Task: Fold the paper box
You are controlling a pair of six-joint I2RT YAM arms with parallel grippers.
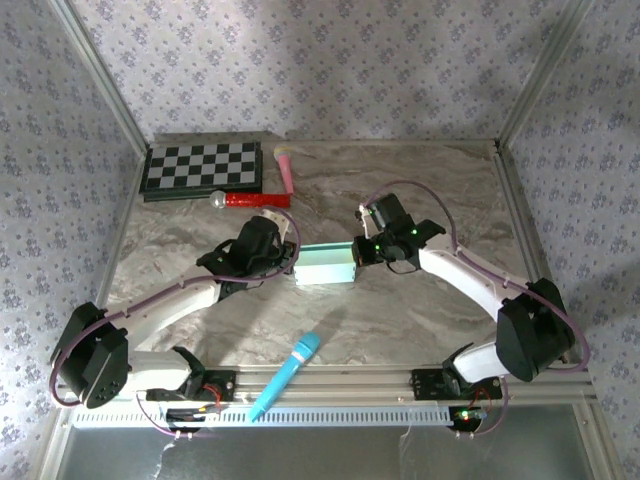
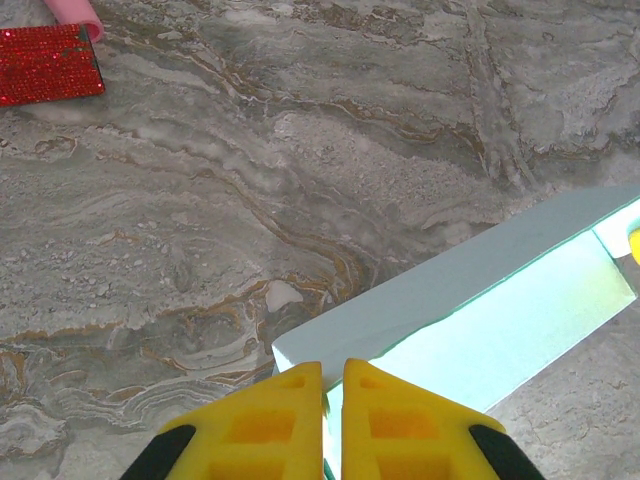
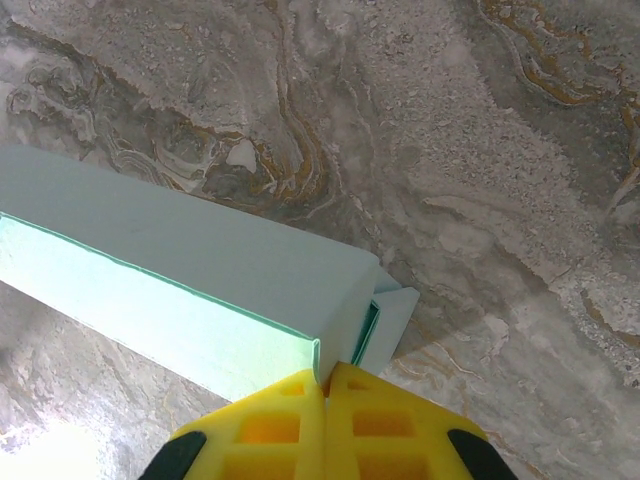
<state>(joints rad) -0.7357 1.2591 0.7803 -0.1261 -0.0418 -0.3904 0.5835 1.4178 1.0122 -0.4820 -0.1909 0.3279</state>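
- Gripping the left end of the box (image 1: 326, 266), the left pincer (image 2: 333, 368) is all but closed. Its yellow fingers (image 2: 285, 420) stand a sliver apart, with a thin strip of mint card showing between them.
- Right pincer (image 3: 326, 372): closed, with its yellow tips pressed together right at the corner of the box's right end, beside a small flap that sticks out there. Whether any card is caught between the tips I cannot tell.
- Box: one, pale mint, lying long-side across the middle of the marble worktop (image 1: 420, 330), directly between the two pincers. It looks like a shallow rectangular shell, with its upper wall leaning over a brighter inner face.
- Counted on the worktop: one box, one chessboard (image 1: 203, 168) at the far left corner, one red glitter stick (image 1: 255, 199) just in front of the board, one pink stick (image 1: 286, 172) beside it, and one blue microphone (image 1: 287, 375) at the near edge, well apart from the box.
- Pincers: two, one at each end of the box.
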